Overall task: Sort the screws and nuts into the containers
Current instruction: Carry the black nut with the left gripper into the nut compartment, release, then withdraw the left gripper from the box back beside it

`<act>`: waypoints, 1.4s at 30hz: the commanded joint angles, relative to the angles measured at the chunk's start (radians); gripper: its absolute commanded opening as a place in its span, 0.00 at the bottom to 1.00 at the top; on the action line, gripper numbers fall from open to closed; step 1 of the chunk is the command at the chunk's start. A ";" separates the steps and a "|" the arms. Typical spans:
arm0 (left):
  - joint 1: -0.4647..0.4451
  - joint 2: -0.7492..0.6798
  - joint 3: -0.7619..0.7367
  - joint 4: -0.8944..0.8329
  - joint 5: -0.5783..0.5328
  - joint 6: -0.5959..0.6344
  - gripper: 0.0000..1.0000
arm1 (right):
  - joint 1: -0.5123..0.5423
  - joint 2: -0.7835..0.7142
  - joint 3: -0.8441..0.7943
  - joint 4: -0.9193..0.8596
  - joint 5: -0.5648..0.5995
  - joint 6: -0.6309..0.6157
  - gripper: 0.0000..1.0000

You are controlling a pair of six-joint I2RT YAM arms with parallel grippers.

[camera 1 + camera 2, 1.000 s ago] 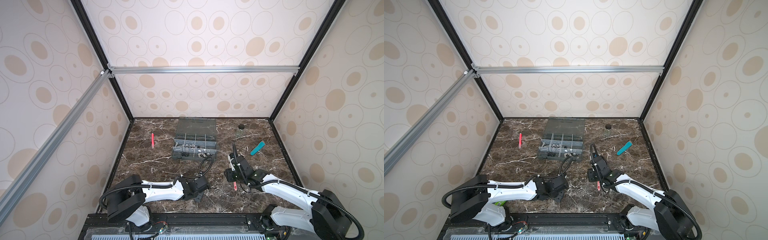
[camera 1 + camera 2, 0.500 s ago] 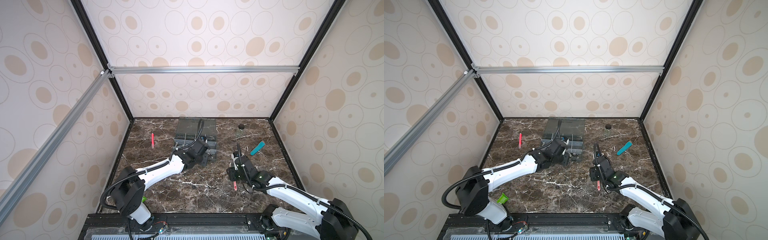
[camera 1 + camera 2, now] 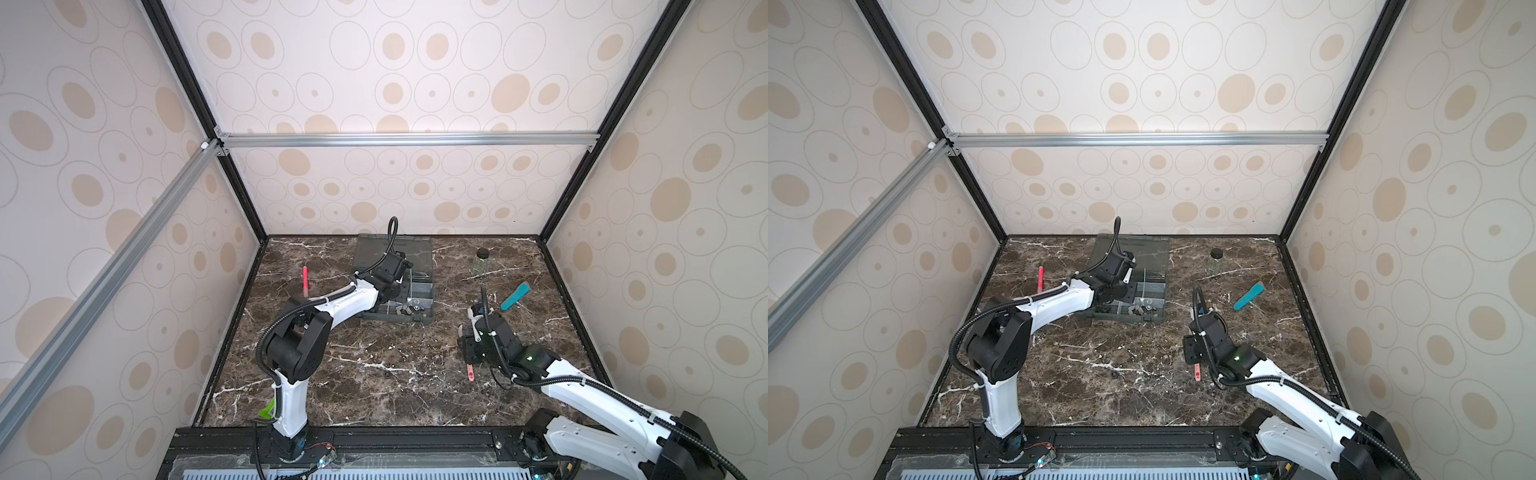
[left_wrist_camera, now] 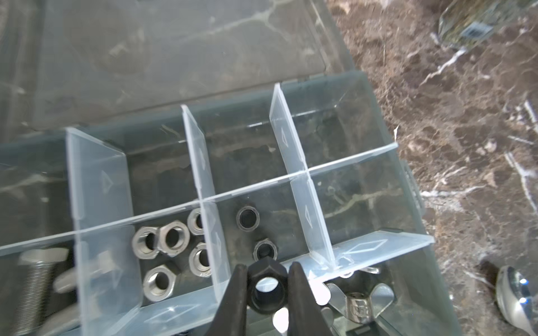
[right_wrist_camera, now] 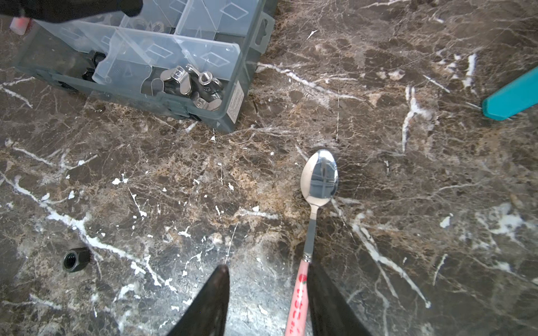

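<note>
**Black nut gripped above the box; labels too small to read**

The only print on the grey plastic organizer box (image 5: 201,115) is a white sticker (image 5: 237,101) on its end wall, too fine to read. The clear dividers (image 4: 201,157) carry embossed triangle and diamond marks. The glass jar (image 4: 477,23) shows a blurred label, and the pink-handled steel spoon (image 5: 318,177) has red marks on its handle that cannot be read.

The left claw (image 4: 267,270) is clamped on a black hex nut (image 4: 266,288) above the box, close to the compartment with two black nuts (image 4: 247,218). The silver hex nuts (image 4: 171,241) lie in the next compartment and the silver wing nuts (image 5: 189,84) in the corner one.

The right claw (image 5: 267,269) has its jaws apart, with the spoon's handle lying between them beside one finger, unclamped.

The brown marble-patterned desk (image 3: 374,407) is bare from the box's front wall to its near edge, except for a loose black nut (image 3: 387,375). A teal flat handle (image 3: 515,296) lies near the right wall.
</note>
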 commanded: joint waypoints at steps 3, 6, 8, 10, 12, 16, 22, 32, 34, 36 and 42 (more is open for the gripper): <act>0.018 0.013 0.055 0.045 0.033 0.004 0.22 | -0.002 -0.009 0.010 -0.035 0.015 -0.003 0.47; 0.024 0.012 0.060 0.047 0.031 0.001 0.34 | -0.002 -0.007 0.013 -0.037 0.009 0.001 0.47; 0.026 0.007 0.060 0.047 0.031 0.000 0.39 | -0.002 -0.005 0.013 -0.036 0.007 0.002 0.47; 0.027 -0.002 0.054 0.049 0.035 -0.002 0.42 | -0.003 -0.004 0.016 -0.036 0.003 0.001 0.47; 0.030 -0.017 0.038 0.059 0.036 -0.004 0.44 | -0.002 -0.002 0.016 -0.038 0.003 -0.002 0.47; 0.035 -0.055 -0.003 0.092 0.059 -0.021 0.46 | -0.003 0.007 0.014 -0.030 0.005 -0.006 0.47; 0.037 -0.137 -0.071 0.139 0.098 -0.045 0.47 | -0.002 0.026 0.025 -0.027 -0.005 -0.014 0.47; 0.046 -0.325 -0.224 0.193 0.117 -0.070 0.49 | -0.002 0.050 0.028 -0.010 -0.017 -0.029 0.47; 0.049 -0.358 -0.251 0.197 0.112 -0.072 0.49 | -0.002 0.057 0.029 -0.005 -0.022 -0.030 0.47; 0.054 -0.385 -0.275 0.203 0.108 -0.076 0.49 | -0.003 0.063 0.031 -0.003 -0.027 -0.032 0.48; 0.064 -0.467 -0.357 0.239 0.108 -0.111 0.50 | -0.002 0.070 0.039 -0.005 -0.037 -0.034 0.48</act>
